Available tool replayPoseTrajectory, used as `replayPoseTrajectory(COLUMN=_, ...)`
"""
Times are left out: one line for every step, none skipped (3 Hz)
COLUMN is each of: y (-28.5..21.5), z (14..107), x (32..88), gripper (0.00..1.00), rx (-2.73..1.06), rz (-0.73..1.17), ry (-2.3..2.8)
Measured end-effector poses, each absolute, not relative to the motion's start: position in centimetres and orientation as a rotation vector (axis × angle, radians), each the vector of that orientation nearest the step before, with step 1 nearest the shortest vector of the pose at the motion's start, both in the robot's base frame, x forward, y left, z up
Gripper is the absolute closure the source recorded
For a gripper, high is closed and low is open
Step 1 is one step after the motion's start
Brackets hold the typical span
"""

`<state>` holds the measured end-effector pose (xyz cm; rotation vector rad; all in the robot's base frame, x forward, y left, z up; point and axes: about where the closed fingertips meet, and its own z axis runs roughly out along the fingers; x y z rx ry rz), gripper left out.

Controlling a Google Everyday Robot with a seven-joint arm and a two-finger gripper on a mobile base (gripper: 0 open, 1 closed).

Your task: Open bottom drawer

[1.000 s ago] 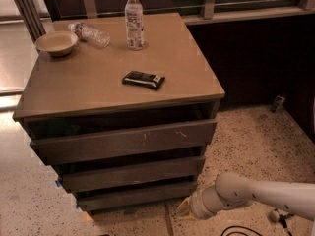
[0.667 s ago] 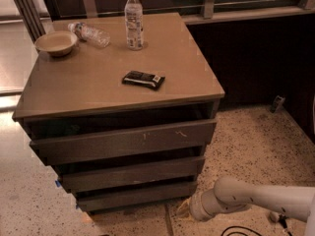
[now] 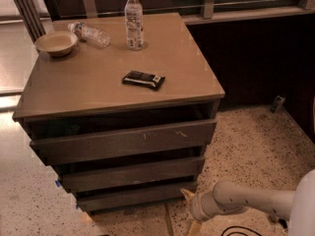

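Observation:
The cabinet has three dark grey-brown slab drawer fronts. The bottom drawer (image 3: pixel 135 196) is the slimmest and lowest, just above the floor, and stands slightly out from the cabinet. My gripper (image 3: pixel 189 211) is low near the floor, just right of the bottom drawer's right end. Its tan fingers (image 3: pixel 187 194) are spread apart, with nothing between them. The upper finger is close to the drawer's right corner; I cannot tell if it touches. The white arm (image 3: pixel 251 203) reaches in from the lower right.
The middle drawer (image 3: pixel 133 173) and the wide scratched top drawer (image 3: pixel 123 141) are above. On the cabinet top (image 3: pixel 88 90) are a bowl (image 3: pixel 55 43), a lying bottle (image 3: pixel 90 33), an upright bottle (image 3: pixel 133 19) and a dark packet (image 3: pixel 143 79). Speckled floor (image 3: pixel 251 151) lies to the right, with a dark cable (image 3: pixel 238 230) by the arm.
The arm has sunk a little; the gripper stays by the bottom drawer's right end. The drawers have not moved.

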<state>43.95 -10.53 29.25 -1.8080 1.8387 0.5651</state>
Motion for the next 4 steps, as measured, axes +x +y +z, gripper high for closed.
replayPoseTrajectory(y=-10.5, z=29.2, x=43.9, gripper=0.0, rx=-1.808, rz=0.565, ry=1.839)
replayPoseTrajectory(y=-10.7, z=28.6, x=44.2, gripper=0.0, rx=-1.814, rz=0.529, ry=1.832)
replayPoseTrajectory(y=-10.8, z=27.4, x=45.3, gripper=0.0, rx=-1.806, rz=0.483, ry=1.8)
replayPoseTrajectory(y=-10.6, z=26.2, x=46.7, gripper=0.0, rx=-1.792, rz=0.469, ry=1.772)
